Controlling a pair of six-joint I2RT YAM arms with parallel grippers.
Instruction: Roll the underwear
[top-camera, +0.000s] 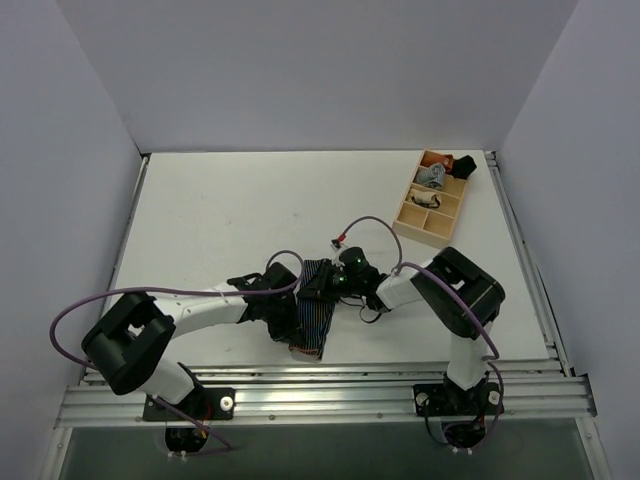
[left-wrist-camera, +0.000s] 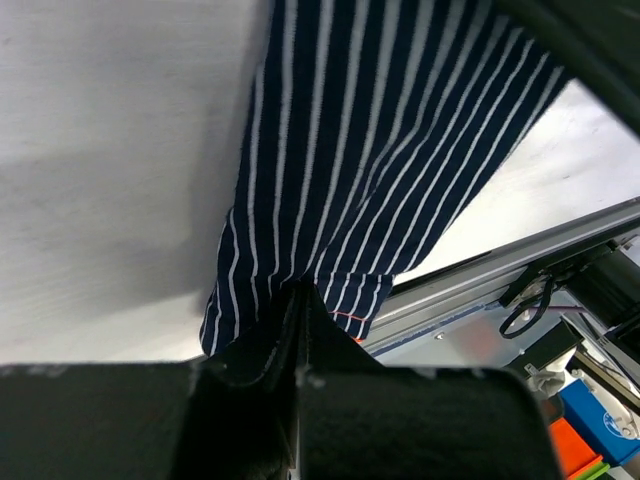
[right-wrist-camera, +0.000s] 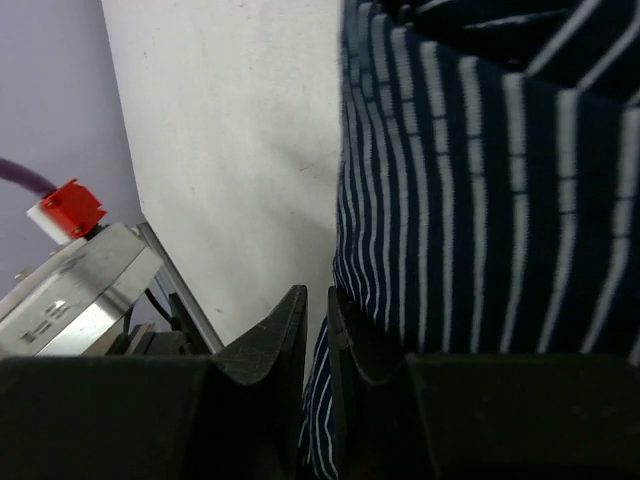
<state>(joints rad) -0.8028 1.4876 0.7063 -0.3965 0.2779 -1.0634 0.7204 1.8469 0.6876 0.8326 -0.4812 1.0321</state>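
Observation:
The underwear (top-camera: 312, 320) is dark navy cloth with light pinstripes, lying folded in a narrow strip near the table's front centre. My left gripper (top-camera: 288, 300) is at its left edge and my right gripper (top-camera: 323, 287) reaches across it to the same edge, farther back. In the left wrist view the left gripper (left-wrist-camera: 298, 294) is shut on the cloth's (left-wrist-camera: 380, 150) lower edge, by a thin reddish seam (left-wrist-camera: 345, 317). In the right wrist view the right gripper (right-wrist-camera: 317, 302) is pinched nearly shut with a fold of the striped cloth (right-wrist-camera: 480, 200) between its fingers.
A wooden compartment tray (top-camera: 418, 236) stands at the back right with small rolled garments in its far cells. The aluminium rail (top-camera: 330, 395) runs along the near table edge just below the cloth and shows in the left wrist view (left-wrist-camera: 480, 280). Purple cables (top-camera: 370, 222) loop above the arms.

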